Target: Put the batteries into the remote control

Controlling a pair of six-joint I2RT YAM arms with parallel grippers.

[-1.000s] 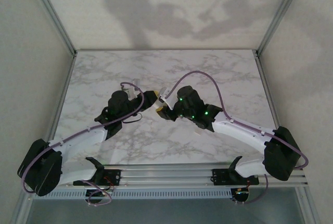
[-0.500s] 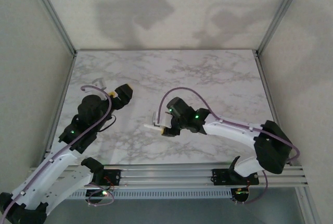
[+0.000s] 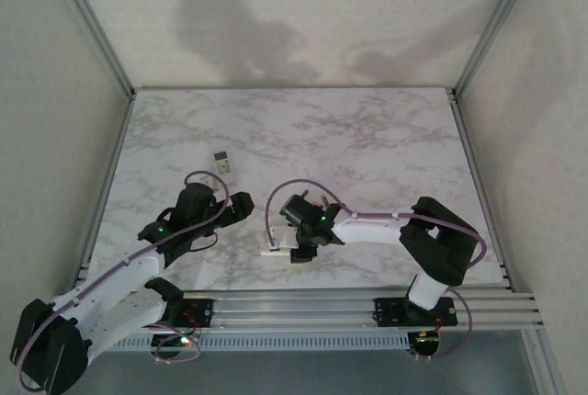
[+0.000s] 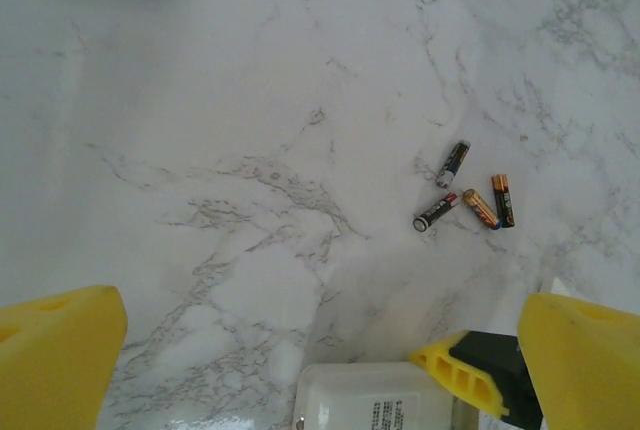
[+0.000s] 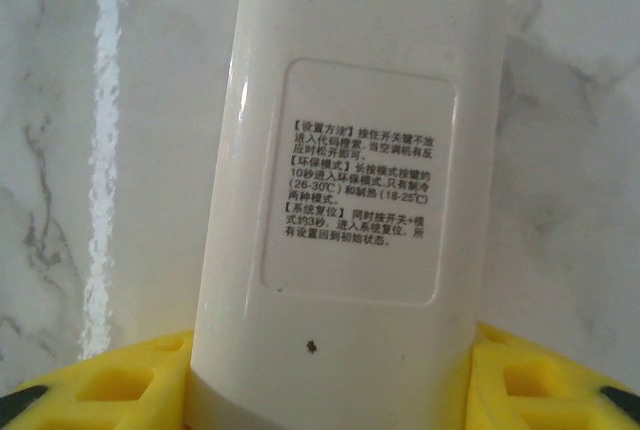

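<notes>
Yellow fingers [image 4: 55, 350] of my left gripper [image 4: 320, 345] stand spread wide, grasping nothing, above the marble table [image 4: 250, 100]. Four batteries [image 4: 465, 198] lie loose together on it, near the white remote [image 5: 350, 200]. My right gripper [image 5: 335, 380] flanks the remote, label side up; whether it pinches, I cannot tell.

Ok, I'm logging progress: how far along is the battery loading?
Done: nothing looks loaded; four batteries lie loose on the table. In hand: remote, label side up, in the right tool; left tool open, empty. Left: open it, insert batteries.
</notes>
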